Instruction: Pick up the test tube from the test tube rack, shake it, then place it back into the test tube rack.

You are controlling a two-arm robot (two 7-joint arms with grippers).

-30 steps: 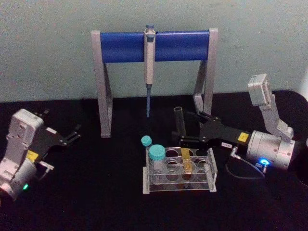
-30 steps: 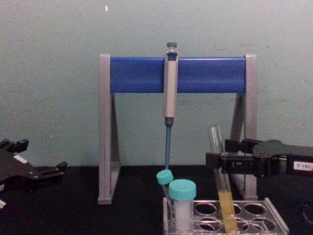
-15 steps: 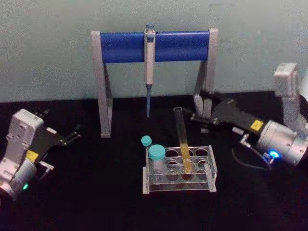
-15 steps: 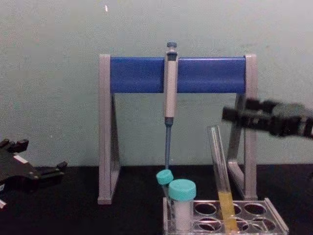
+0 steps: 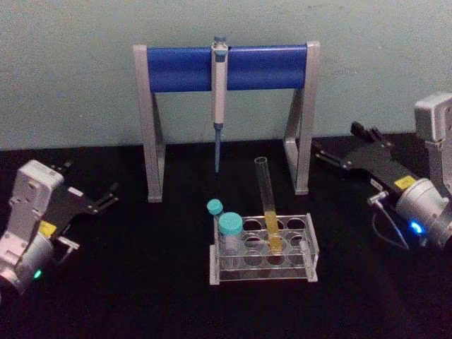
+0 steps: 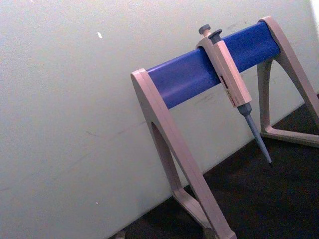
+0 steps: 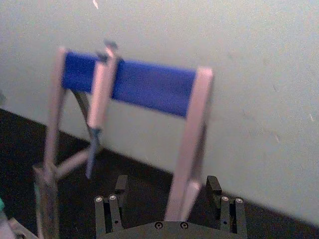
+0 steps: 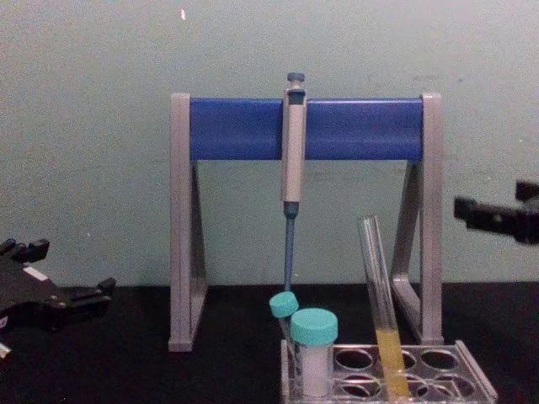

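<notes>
Head view: test tube (image 5: pixel 268 209) of yellow liquid leans in test tube rack (image 5: pixel 263 272); right gripper (image 5: pixel 337 152) released.

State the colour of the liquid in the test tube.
Yellow, filling the lower part of the test tube standing in the test tube rack; clearest in the chest view.

Rear wall (image 5: pixel 70 85): plain pale green-grey, matte, with a few small marks and scuffs. Work surface (image 5: pixel 141 296): black, meeting the wall in a straight line. Lighting: even and soft, with no hard shadows cast on wall or surface.
</notes>
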